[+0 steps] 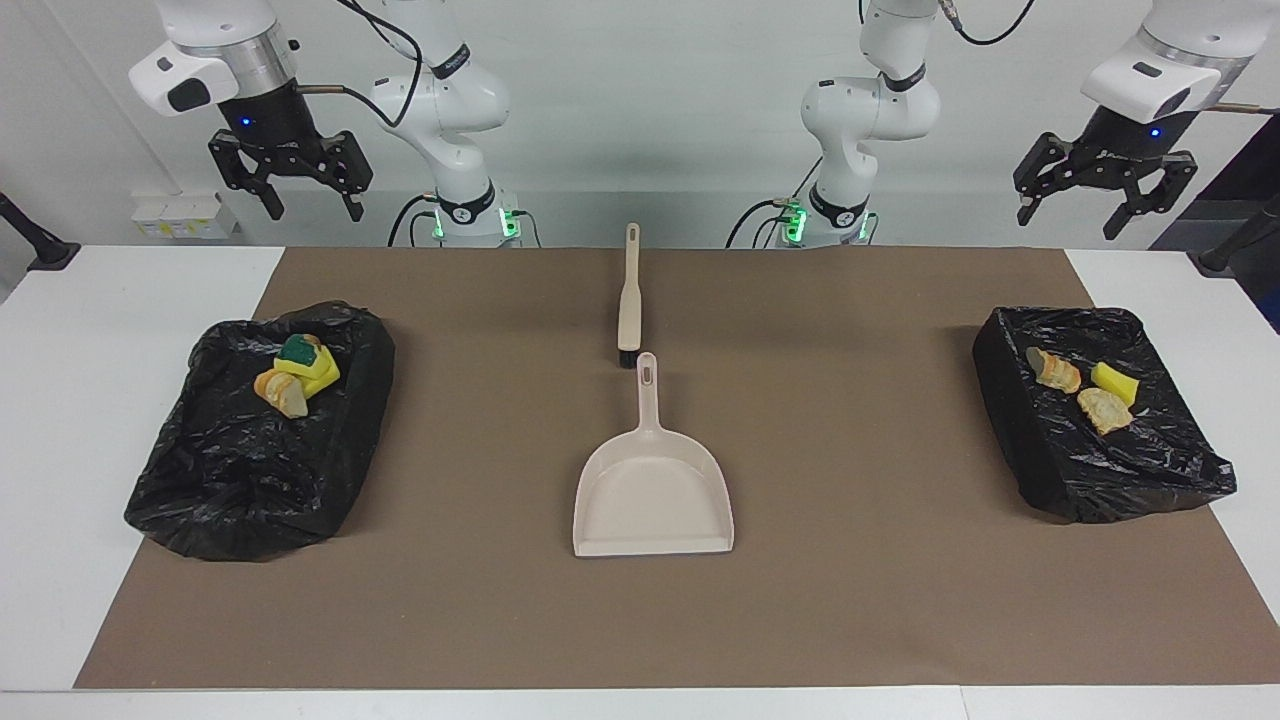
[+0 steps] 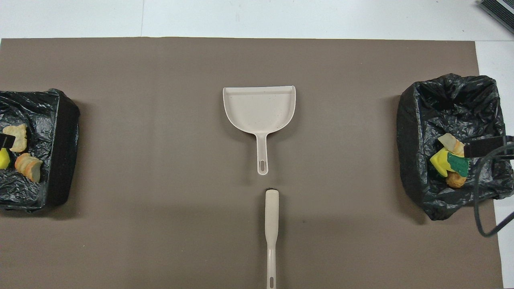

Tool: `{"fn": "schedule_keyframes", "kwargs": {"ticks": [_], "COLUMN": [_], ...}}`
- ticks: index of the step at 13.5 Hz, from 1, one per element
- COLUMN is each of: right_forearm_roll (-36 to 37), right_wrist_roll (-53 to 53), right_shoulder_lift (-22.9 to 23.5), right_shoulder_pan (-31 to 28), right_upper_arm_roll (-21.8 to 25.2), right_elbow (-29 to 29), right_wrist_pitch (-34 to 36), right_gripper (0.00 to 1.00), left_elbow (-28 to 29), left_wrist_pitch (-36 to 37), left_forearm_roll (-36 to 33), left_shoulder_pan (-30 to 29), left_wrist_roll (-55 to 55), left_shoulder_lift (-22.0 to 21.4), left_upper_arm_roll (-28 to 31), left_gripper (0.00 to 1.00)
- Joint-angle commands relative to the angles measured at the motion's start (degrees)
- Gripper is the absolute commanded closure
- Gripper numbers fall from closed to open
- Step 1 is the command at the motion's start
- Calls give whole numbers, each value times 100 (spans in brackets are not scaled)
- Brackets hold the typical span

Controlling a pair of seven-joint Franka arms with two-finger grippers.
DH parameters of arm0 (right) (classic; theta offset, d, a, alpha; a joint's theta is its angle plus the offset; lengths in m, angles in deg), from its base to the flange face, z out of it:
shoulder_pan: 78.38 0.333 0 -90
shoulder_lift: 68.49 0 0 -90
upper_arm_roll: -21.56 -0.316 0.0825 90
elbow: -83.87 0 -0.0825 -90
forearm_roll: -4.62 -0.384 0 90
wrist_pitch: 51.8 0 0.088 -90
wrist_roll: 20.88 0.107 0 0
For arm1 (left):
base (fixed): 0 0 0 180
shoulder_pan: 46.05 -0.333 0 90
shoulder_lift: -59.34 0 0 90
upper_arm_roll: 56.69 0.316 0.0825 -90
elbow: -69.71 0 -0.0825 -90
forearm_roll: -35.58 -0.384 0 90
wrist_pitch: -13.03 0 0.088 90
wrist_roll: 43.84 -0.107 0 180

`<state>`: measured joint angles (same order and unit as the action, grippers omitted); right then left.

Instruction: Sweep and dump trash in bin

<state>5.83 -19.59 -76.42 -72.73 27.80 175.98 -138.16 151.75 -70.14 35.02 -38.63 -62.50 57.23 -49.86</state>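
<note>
Both arms waited raised at the robots' end of the table. The left gripper hung with fingers spread and nothing held, over the table's edge near the black-bag-lined bin at the left arm's end; the right gripper, likewise spread and holding nothing, hung near the black-bag-lined bin at the right arm's end. The trash lay in the bins: bread-like lumps and a yellow sponge chunk in one, yellow and green sponge with bread lumps in the other. On the brown paper mat between the bins (midway) lay the pale beige plastic dustpan, and nearer the robots the beige-handled, black-bristled brush.
</note>
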Motion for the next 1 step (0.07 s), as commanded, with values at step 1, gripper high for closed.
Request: {"fn": "schedule_keyframes", "kwargs": {"ticks": [1], "right_forearm_roll": [-33], "right_wrist_roll": [-190], "right_shoulder_lift": [-16], "right_shoulder_pan": [-55], "right_upper_arm_roll": [-8], "right_elbow": [9], "right_wrist_pitch": [-48], "right_gripper": [0], "left_elbow": [-100], "left_wrist_pitch": [90], "left_forearm_roll": [4], "left_shoulder_pan": [-83], "left_wrist_roll": [-68], "left_shoulder_lift": [17], "left_upper_arm_roll": [-59], "left_gripper": [0]}}
